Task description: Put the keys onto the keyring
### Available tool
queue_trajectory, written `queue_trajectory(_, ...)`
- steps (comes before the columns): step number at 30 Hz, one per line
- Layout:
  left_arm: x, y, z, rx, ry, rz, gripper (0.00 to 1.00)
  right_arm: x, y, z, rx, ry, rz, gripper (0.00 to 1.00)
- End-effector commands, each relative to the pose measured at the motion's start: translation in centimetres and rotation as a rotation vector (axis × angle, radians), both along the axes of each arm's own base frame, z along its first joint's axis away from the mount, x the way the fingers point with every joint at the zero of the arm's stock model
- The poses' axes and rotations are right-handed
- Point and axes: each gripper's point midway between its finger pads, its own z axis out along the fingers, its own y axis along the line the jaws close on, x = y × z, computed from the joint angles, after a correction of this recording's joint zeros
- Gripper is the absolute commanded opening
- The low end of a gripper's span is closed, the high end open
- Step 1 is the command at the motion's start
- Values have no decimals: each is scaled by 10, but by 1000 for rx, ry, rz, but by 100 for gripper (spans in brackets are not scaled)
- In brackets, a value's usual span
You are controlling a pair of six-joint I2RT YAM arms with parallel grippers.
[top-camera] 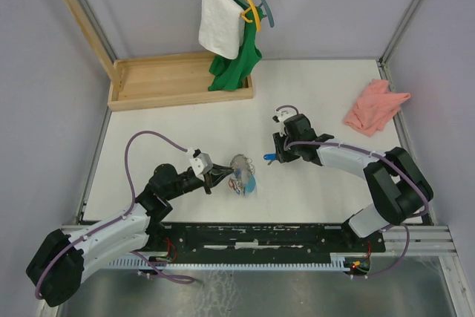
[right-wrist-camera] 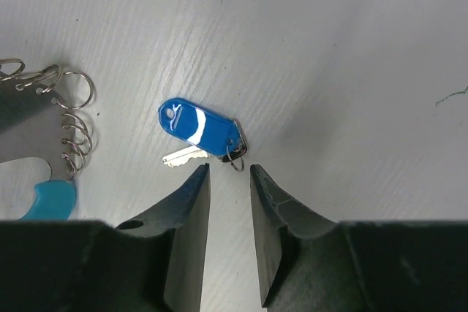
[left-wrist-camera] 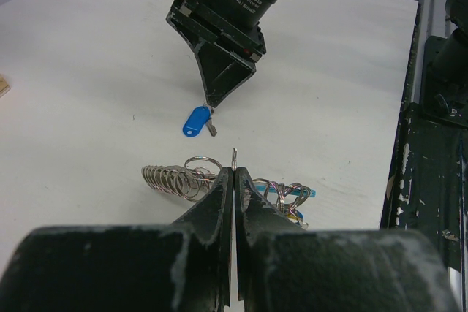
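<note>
The blue key lies flat on the white surface at the middle of the right wrist view. A short silver blade sticks out under its oval head, and a small split ring sits at the lower right end. The right gripper hangs just below that ring with its jaws apart, and nothing is between them.

In the left wrist view the left gripper fills the bottom edge. Its jaws are pressed together on a thin keyring, which stands upright out of the tips. A chain of rings trails to the left of it, and a tangle of wire rings with a light-blue piece lies to the right. That clump partly hides behind the jaws, and no red key can be picked out in it.

From above, a wooden tray lies at the upper left of the surface. A white towel and a green garment hang from hangers over its right end. A pink cloth lies crumpled at the right edge.

The blue head carries a white mark but no legible words. A label on the right gripper's body, at the top of the left wrist view, is too small to read.
</note>
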Motion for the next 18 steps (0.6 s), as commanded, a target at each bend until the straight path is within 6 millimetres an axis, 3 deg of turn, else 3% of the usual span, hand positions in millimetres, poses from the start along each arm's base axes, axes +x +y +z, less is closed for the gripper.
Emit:
queue_trajectory(1,4,-5,36,-57,-109,-16,3,21,6,7,15,-88,3,33)
queue_trajectory(8,3,-6,34,-53,-105,-20,3,20,8,-4,6,-57,6,21)
queue_trajectory(14,4,-6,35,-53,-105,-20,3,14,4,4,-30,-14,19,1)
queue_trajectory(18,3,-6,36,-55,-107,-23,3,1,-1,6,-111,139,41,1)
